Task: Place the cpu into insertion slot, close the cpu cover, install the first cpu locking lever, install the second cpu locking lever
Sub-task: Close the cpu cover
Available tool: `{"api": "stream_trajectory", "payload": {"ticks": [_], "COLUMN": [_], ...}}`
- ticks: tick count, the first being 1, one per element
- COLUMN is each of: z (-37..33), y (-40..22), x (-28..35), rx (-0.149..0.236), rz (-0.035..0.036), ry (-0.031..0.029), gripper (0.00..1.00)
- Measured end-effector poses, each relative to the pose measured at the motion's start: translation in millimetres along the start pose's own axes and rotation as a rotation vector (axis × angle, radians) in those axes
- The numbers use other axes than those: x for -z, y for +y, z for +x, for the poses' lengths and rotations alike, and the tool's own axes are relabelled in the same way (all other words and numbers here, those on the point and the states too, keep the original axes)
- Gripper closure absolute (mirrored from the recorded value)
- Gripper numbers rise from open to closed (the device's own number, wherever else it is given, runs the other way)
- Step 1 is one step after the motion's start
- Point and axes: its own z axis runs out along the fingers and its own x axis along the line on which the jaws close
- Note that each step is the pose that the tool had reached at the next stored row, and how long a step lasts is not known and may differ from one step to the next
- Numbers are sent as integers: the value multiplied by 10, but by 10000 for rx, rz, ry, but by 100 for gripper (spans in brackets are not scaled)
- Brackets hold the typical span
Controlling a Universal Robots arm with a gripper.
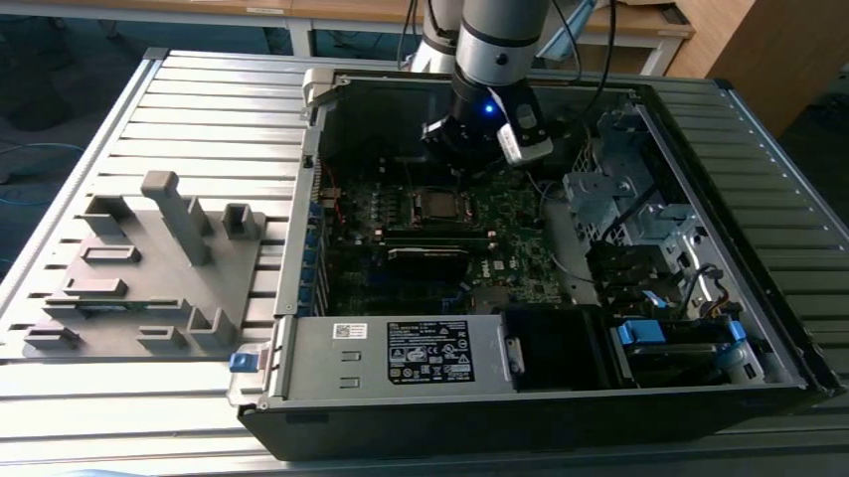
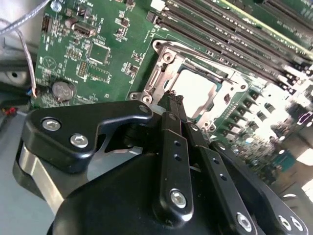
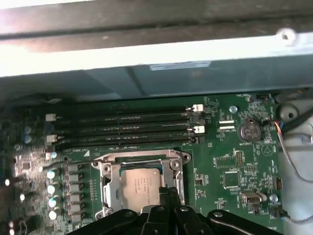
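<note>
The cpu (image 3: 139, 188) shows its silvery face inside the insertion slot (image 1: 435, 206) on the green motherboard. The cpu cover (image 3: 138, 157), a silvery frame with a big window, lies flat around the cpu (image 2: 195, 88). In the second wrist view the cpu cover (image 2: 164, 56) rims the chip in the same way. My gripper (image 3: 168, 193) hangs just above the socket's edge with its black fingers (image 2: 168, 117) pressed together and nothing visible between them. In the exterior view the gripper (image 1: 464, 159) sits inside the open computer case, just behind the socket.
Black memory slots (image 3: 122, 129) run beside the socket, and a coin battery (image 3: 250, 129) sits nearby. The case wall (image 3: 156, 54) rises close behind. A drive cage (image 1: 623, 199) and power supply (image 1: 398, 353) crowd the case. A grey fixture plate (image 1: 146, 268) lies at the exterior view's left.
</note>
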Motion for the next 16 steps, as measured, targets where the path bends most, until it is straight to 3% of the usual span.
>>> {"api": "stream_trajectory", "payload": {"ticks": [13, 15, 16], "z": [0, 0, 0], "y": [0, 0, 0], "x": [-6, -9, -9], "rx": [1946, 2875, 3023], "rz": [30, 44, 46], "ry": [52, 78, 82], "gripper": [89, 89, 89]}}
